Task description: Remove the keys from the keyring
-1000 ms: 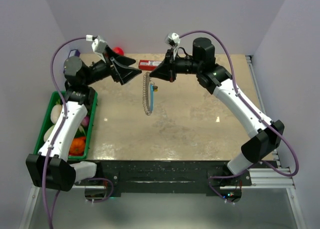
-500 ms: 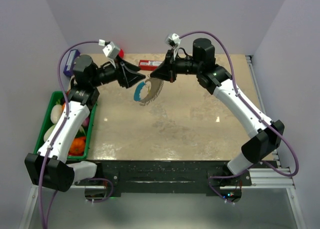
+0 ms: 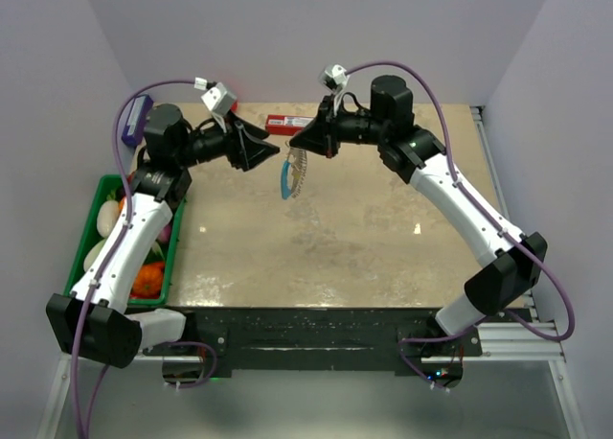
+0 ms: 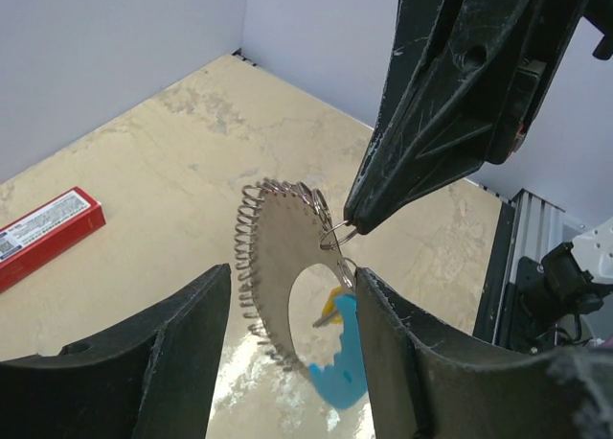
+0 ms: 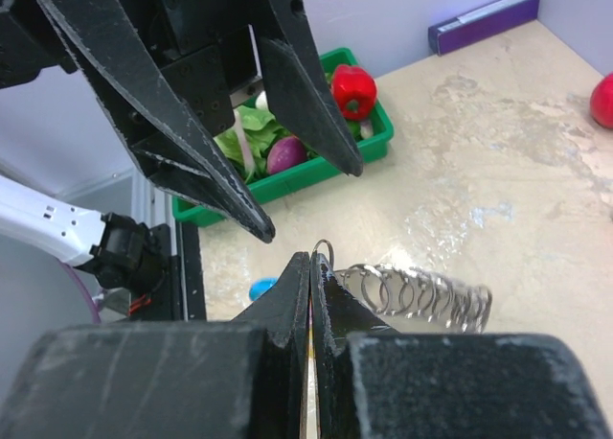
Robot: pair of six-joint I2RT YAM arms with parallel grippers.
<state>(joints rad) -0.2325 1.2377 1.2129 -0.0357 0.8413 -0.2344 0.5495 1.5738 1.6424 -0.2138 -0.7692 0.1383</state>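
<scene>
Under the right claw [image 3: 299, 144], the keyring [image 3: 292, 175] hangs clear of the table. It is held only by a small wire ring that the claw has clamped at the very tips of its fingers. That is a thin hold. If you tug sideways or downward from the other side, the wire can slide out of the tips and the whole loop drops.

The left claw [image 4: 292, 276] has its jaws apart, and the loop dangles just beyond their tips. The key [image 4: 329, 310] is a tiny yellow sliver inside the loop, below the right claw's tips and just beside one left finger. I cannot tell whether that finger touches it.

The main risk is closing on the wrong thing. The key is far smaller than the coil and the blue piece [image 4: 340, 372] under it, so the left jaws are likely to trap coil or blue plastic along with it, or instead of it. You would then pull on the ring itself.

The loop is floppy and hangs from a single point, so a nudge from either left finger may swing or twist it and carry the key away from the jaws.

The two claws' tips also sit very near each other. A small overshoot toward the right claw brings finger against finger and may jar the pinch loose. A freed key could fall and skitter off.
</scene>
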